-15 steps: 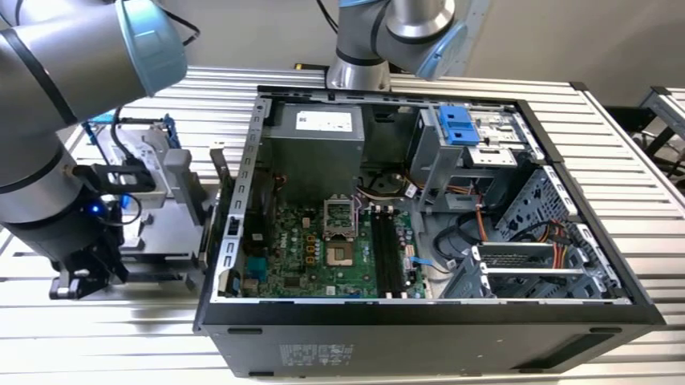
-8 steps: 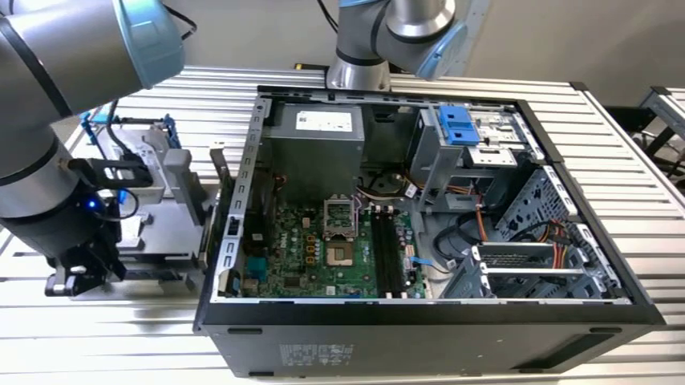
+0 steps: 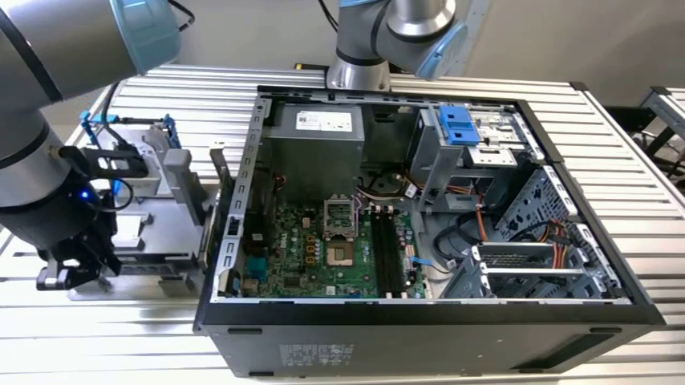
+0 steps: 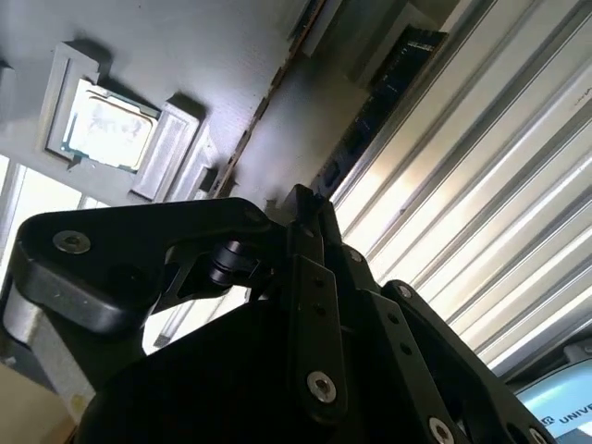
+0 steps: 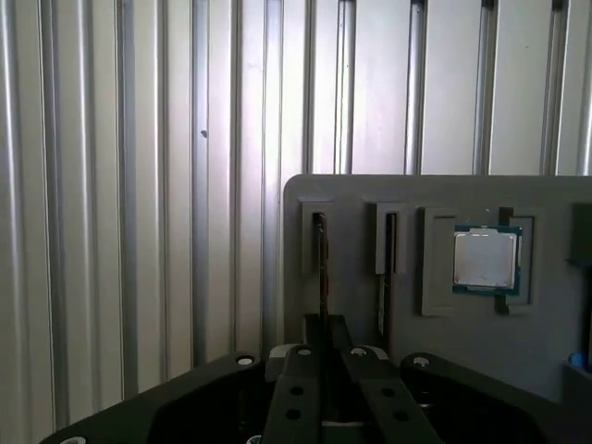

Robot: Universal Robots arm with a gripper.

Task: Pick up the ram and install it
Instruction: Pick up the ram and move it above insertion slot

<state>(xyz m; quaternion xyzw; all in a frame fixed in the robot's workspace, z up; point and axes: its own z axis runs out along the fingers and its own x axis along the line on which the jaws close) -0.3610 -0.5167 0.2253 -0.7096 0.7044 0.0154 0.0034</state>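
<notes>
— Gripper state, at that moment?

— Its fingers were drawn together on the ram, as far as I could judge in both wrist views. The thin board ran straight in between them, with no gap that I could see.

— And where was the ram?

— On edge above the slot nearest the rim of the grey tray, just lifted out. In the tray's next slot stood a second stick, and past that a processor lay in a tray pocket.

— Beyond the tray?

— The tray sat on the ribbed metal table. In the exterior view, the open computer case stood just beside the tray, on the exterior view's right of it. The long black memory slots on its motherboard looked empty.

— So how far along?

— Early, I'd say. The grasp looked made, and the lift out of the tray had begun, but the carry to the case and the seating were not done.
</notes>
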